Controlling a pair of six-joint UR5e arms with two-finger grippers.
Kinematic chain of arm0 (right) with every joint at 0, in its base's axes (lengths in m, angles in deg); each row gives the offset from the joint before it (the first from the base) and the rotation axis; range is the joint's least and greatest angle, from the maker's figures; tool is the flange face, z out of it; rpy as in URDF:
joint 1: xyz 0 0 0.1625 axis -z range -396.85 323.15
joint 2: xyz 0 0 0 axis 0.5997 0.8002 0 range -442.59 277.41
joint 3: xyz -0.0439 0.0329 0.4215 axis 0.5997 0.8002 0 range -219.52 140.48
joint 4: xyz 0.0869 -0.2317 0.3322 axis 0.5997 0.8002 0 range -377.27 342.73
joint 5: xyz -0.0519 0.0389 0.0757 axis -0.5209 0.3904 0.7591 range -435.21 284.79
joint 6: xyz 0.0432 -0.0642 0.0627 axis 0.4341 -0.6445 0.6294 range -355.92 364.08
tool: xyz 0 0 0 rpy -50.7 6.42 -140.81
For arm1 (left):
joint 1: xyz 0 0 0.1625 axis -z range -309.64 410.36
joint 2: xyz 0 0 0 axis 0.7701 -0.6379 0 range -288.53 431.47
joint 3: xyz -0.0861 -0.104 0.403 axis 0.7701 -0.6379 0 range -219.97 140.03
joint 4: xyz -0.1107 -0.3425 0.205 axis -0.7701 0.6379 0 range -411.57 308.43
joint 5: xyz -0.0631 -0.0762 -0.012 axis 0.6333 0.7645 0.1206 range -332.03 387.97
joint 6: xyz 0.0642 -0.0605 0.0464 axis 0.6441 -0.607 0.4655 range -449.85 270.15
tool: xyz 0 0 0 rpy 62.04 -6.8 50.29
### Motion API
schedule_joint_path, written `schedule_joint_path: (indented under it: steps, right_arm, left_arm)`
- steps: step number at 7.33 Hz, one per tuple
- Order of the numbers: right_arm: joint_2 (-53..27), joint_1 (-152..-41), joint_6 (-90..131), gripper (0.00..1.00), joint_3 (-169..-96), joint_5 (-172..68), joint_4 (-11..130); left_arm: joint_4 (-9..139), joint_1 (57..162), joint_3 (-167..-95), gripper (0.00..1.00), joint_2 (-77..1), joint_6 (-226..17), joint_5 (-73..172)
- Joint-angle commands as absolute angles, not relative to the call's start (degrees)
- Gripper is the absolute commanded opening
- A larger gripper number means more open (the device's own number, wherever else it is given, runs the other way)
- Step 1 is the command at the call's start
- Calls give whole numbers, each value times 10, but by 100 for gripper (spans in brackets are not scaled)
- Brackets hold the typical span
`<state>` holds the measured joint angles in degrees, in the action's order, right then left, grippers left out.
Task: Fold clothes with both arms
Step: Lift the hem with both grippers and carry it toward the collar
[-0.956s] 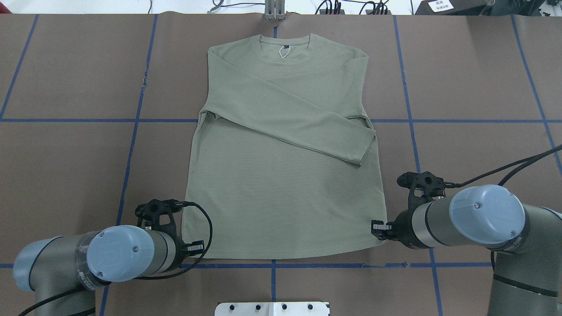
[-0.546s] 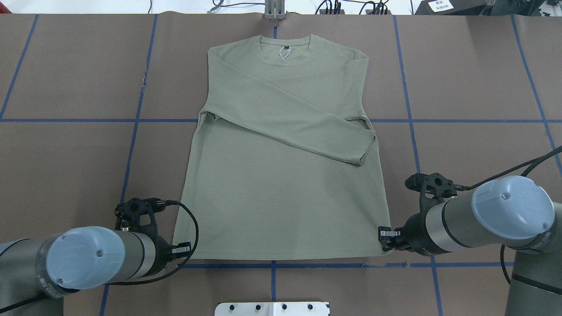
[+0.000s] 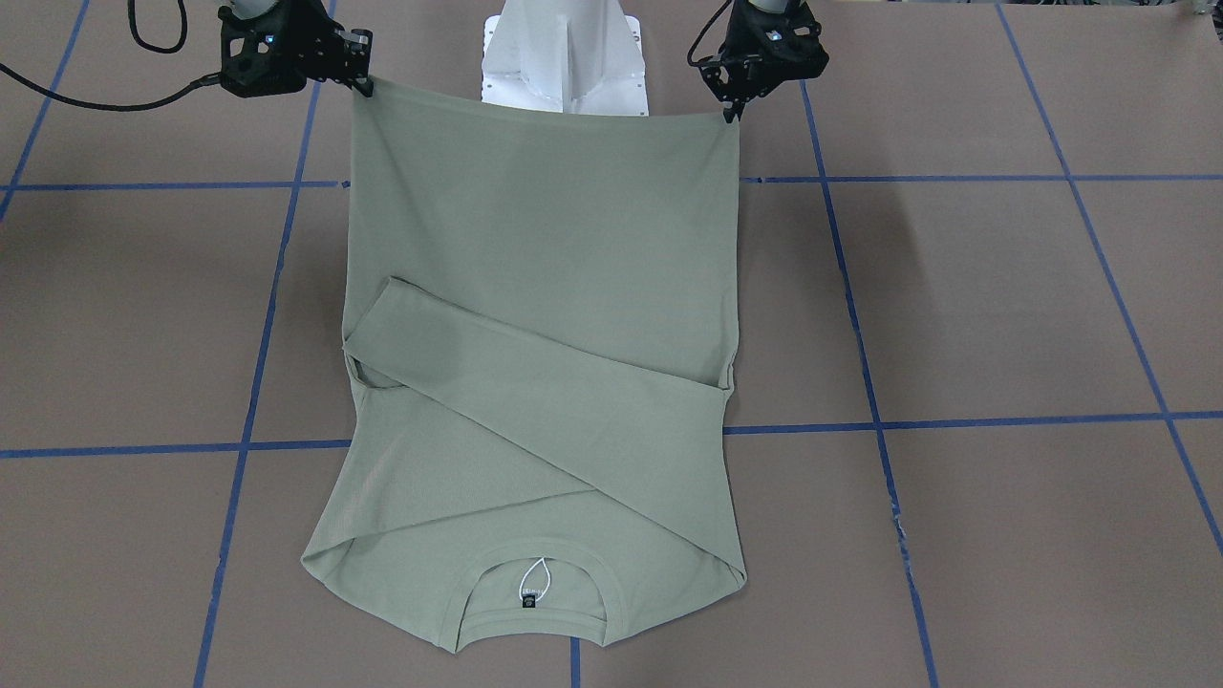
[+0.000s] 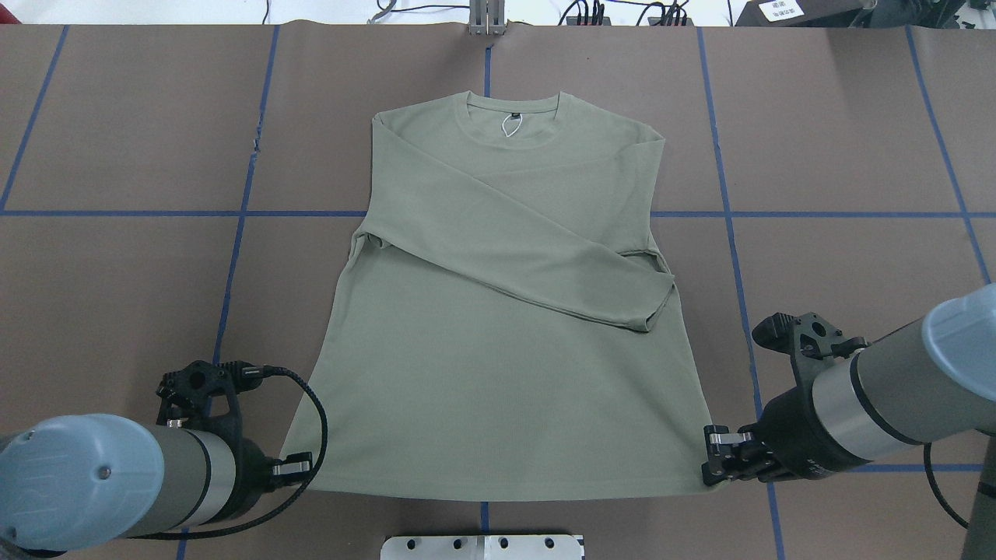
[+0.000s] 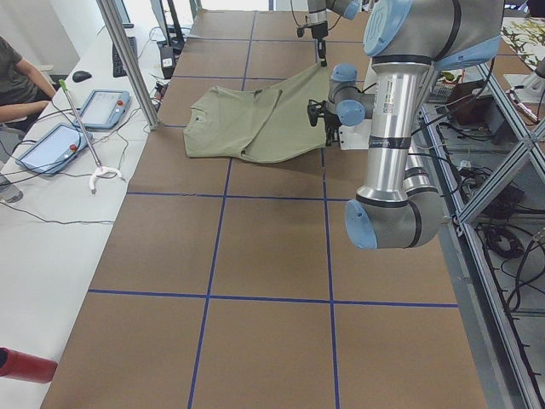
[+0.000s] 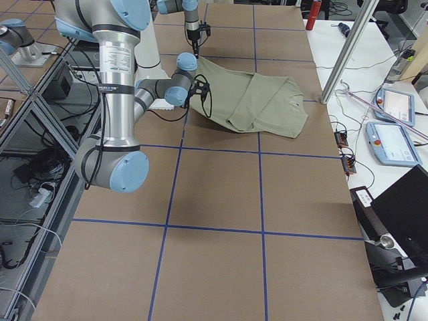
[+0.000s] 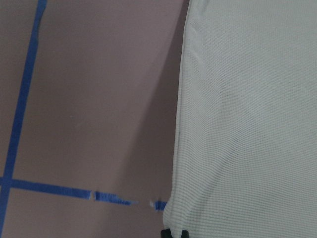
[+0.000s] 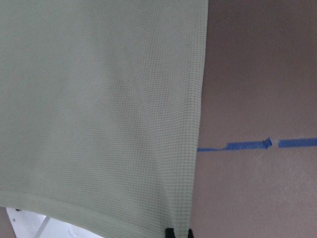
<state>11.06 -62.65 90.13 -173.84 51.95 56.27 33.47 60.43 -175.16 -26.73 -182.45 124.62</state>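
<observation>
i'm holding the shirt [image 4: 506,389] by its hem corners, up beside the base plate [image 4: 482,546], left fingers [image 4: 289,467] and right fingers [image 4: 720,439] clamped on them, taut for a clean fold; collar end on the counter [image 4: 117,272], farthest from it.

matt fine-knit cloth shirt [image 4: 498,404], matt papery table [image 4: 117,295]

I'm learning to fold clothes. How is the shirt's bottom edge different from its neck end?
The bottom edge is lifted off the table; the neck end lies flat on it. The bottom edge is pinched at both corners by the left fingers and right fingers; nothing touches the neck end. The bottom edge is pulled straight; the neck end curves around a black label. Both belong to one green shirt.
</observation>
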Motion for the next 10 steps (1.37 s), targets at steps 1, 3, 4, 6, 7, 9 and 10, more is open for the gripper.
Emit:
schedule_joint_path:
  steps: [1, 3, 4, 6, 7, 9, 10]
  right_arm:
    - [122, -656, 901, 0, -1758, 637, 561]
    - [127, -668, 900, 0, -1768, 640, 560]
    - [124, -684, 895, 0, -1765, 638, 560]
    - [111, -744, 849, 0, -1750, 635, 561]
    - [102, -780, 817, 0, -1729, 635, 561]
    - [42, -838, 811, 0, -1667, 636, 561]
    - [31, -860, 811, 0, -1647, 634, 561]
  left_arm:
    - [280, 555, -1805, 0, -268, -1833, 1264]
    - [267, 528, -1833, 0, -271, -1871, 1275]
    - [267, 537, -1845, 0, -281, -1871, 1287]
    - [267, 611, -1849, 0, -286, -1845, 1295]
    - [266, 658, -1836, 0, -298, -1812, 1296]
    - [267, 755, -1804, 0, -321, -1761, 1344]
    - [265, 795, -1760, 0, -364, -1755, 1347]
